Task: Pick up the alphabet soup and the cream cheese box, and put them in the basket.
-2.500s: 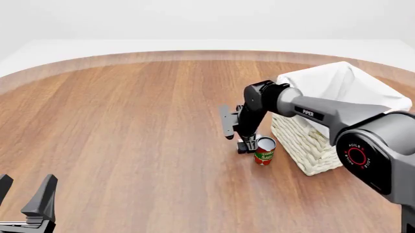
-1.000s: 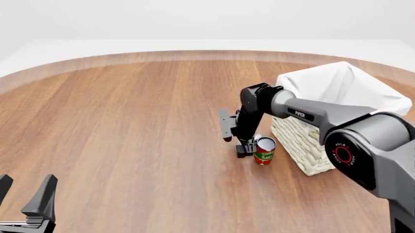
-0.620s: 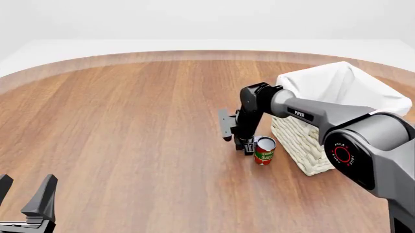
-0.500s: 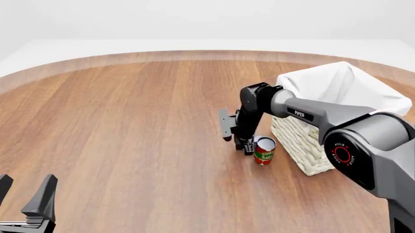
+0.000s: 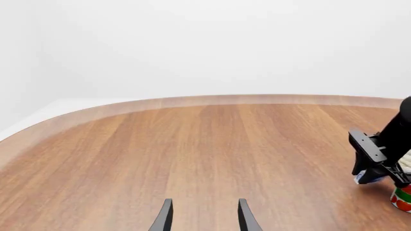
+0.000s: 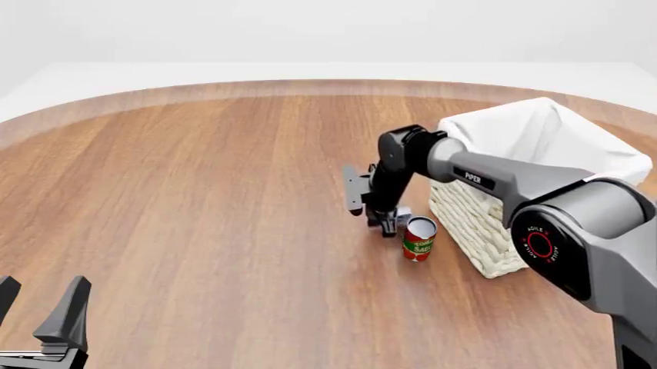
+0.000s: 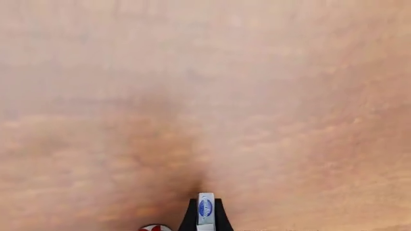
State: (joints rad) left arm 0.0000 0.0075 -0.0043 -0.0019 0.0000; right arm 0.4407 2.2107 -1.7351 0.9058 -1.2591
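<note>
One of the two items is in hand: the cream cheese box [image 7: 205, 208] sits clamped between the fingers of the right gripper [image 6: 388, 224], lifted just clear of the table [image 6: 205, 200], near its right side and beside the basket [image 6: 513, 184]. Judging from this, the box is picked but not delivered; it has yet to be carried over the basket's cloth-lined rim and dropped in. Neither view shows anything lying inside the basket, though its interior is only partly visible.

The alphabet soup does not appear in any view, so whether it is already in the basket or elsewhere cannot be told. The only can in sight is the red and green can [image 6: 418, 238], standing upright just beside the held box and close to the basket's wicker wall; it is not part of the job.

The right wrist view best shows the box's blue oval mark and the firm pinch on it. The front view alone shows the basket. The left gripper [image 5: 202, 216] idles near the table's near-left edge, fingers apart and holding nothing, as its own wrist view confirms.
</note>
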